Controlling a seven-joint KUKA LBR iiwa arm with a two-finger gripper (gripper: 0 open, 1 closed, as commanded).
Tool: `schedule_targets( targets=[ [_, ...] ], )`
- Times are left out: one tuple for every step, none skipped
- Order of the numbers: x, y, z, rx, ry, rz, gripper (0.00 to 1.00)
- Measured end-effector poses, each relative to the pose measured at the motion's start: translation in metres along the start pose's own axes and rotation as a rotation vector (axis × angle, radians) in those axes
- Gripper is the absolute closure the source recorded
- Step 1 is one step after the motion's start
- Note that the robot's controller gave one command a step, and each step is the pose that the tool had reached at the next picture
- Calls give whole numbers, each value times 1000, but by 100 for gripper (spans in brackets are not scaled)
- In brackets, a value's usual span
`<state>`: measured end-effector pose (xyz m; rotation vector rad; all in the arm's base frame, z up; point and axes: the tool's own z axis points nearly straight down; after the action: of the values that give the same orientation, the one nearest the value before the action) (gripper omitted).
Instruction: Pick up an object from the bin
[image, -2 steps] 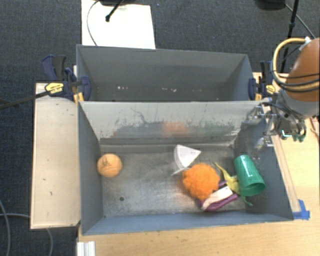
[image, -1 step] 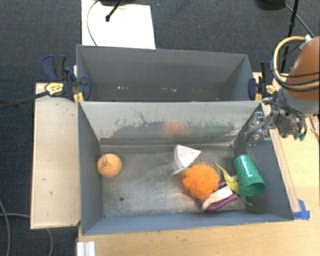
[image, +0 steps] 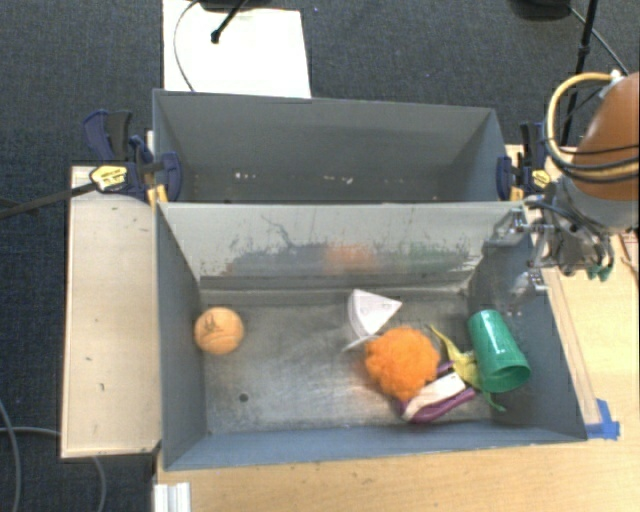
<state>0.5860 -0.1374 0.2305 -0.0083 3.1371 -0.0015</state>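
Observation:
My gripper (image: 527, 252) hangs at the bin's right side, over the right wall, just above and behind a green plastic cup (image: 497, 350) that lies on its side. Left of the cup a fuzzy orange ball (image: 402, 362) rests on the floor, with a yellow piece (image: 450, 349) between them. A purple and white object (image: 440, 398) lies in front of the ball, touching the cup's mouth. Behind the ball sits a white folded paper shape (image: 372, 311).
A tan-orange ball (image: 219, 330) lies alone near the bin's left wall. The arm with its orange cover and cables comes in from the right above the rim.

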Motion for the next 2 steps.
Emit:
schedule_targets(
  targets=[
    [0, 0, 0, 0, 0, 0, 0],
    [11, -3, 39, 1, -3, -86, 0]
  ],
)
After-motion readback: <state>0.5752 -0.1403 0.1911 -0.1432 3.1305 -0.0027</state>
